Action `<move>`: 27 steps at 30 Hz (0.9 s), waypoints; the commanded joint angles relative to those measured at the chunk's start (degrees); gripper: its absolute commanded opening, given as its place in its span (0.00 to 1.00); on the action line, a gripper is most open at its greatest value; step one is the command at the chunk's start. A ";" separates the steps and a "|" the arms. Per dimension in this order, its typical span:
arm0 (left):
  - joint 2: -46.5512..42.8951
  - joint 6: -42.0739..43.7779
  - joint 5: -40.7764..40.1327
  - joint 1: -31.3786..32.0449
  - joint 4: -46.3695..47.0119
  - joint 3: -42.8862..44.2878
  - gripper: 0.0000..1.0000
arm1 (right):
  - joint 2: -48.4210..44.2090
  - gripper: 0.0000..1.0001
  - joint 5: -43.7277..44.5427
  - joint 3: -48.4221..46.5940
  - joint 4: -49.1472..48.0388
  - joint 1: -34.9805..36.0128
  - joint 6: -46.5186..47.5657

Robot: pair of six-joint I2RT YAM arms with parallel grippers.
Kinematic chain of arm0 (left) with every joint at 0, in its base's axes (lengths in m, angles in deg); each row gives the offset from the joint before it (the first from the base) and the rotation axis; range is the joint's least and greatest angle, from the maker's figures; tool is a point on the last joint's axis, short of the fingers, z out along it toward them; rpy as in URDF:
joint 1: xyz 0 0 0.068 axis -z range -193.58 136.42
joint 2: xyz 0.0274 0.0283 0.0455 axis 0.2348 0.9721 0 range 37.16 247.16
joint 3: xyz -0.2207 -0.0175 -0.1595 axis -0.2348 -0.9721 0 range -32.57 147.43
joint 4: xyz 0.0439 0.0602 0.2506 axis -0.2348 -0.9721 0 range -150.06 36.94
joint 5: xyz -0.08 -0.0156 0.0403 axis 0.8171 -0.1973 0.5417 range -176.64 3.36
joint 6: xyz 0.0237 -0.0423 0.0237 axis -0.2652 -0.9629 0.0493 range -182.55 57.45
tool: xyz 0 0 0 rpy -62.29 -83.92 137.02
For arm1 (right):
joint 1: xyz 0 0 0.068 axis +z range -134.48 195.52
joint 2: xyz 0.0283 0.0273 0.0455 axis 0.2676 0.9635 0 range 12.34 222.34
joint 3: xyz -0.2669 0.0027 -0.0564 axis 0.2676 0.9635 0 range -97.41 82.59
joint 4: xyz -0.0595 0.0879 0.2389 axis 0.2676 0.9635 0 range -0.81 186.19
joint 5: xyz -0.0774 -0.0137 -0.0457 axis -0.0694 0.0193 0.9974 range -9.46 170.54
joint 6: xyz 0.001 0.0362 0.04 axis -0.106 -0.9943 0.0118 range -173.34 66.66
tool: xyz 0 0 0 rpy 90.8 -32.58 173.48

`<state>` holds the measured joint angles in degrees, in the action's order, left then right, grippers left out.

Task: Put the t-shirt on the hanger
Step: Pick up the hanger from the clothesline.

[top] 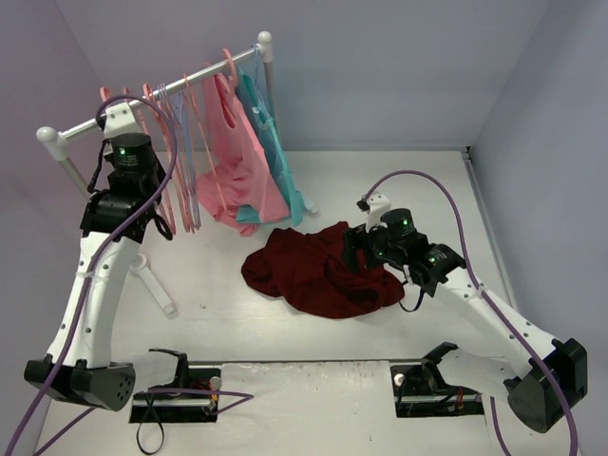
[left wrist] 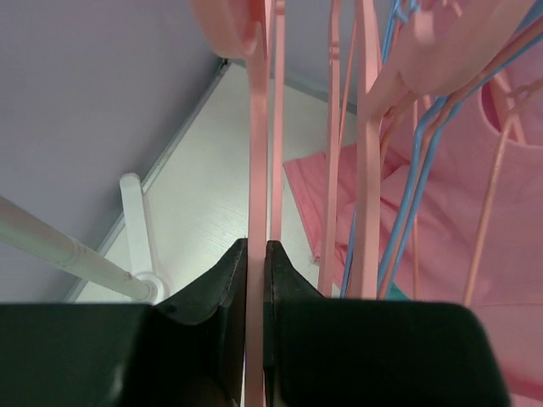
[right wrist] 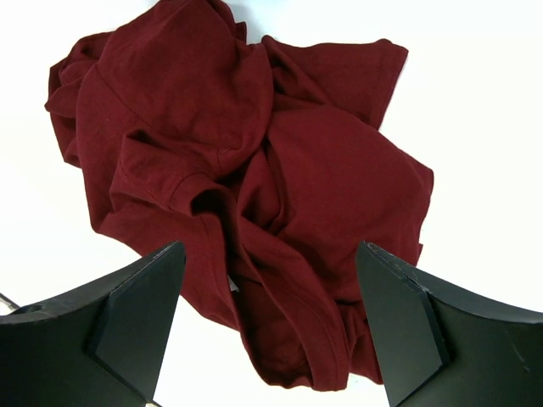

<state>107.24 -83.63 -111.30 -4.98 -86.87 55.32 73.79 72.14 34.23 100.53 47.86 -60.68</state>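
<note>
The dark maroon t-shirt (top: 313,271) lies crumpled on the white table, right of centre. In the right wrist view the t-shirt (right wrist: 254,170) fills the middle. My right gripper (top: 356,252) hovers over its right side, open and empty, jaws wide apart (right wrist: 270,263) with the collar area between them. My left gripper (top: 161,226) is up at the clothes rack, shut on a thin salmon-pink hanger (left wrist: 257,170). The hanger's bar runs straight up between the closed jaws (left wrist: 255,254). It hangs among the other hangers (top: 180,185) on the rail.
A white clothes rack (top: 161,90) stands at the back left, its foot (top: 157,285) on the table. It holds several pink and blue-lavender hangers (left wrist: 407,195), a pink garment (top: 237,161) and a teal garment (top: 285,185). Walls close in behind and on both sides.
</note>
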 commanded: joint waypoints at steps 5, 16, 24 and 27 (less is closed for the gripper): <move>-9.60 4.01 -2.36 -0.28 -1.40 4.91 0.00 | 1.02 0.78 -0.86 -1.48 -2.63 0.45 0.92; -30.61 4.34 3.96 -0.18 -13.96 -11.89 0.00 | -0.65 0.78 4.15 -2.12 -2.54 0.36 0.17; -36.41 10.35 20.12 0.06 -28.86 -10.46 0.00 | 0.25 0.78 10.54 -3.72 -2.59 0.01 -2.07; -35.76 9.38 22.60 0.77 -35.47 -9.72 0.00 | 0.50 0.78 12.13 -4.27 -2.63 0.01 -2.15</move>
<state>68.93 -75.72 -96.04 -4.90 -114.16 43.33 74.47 79.58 33.53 100.57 47.86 -61.83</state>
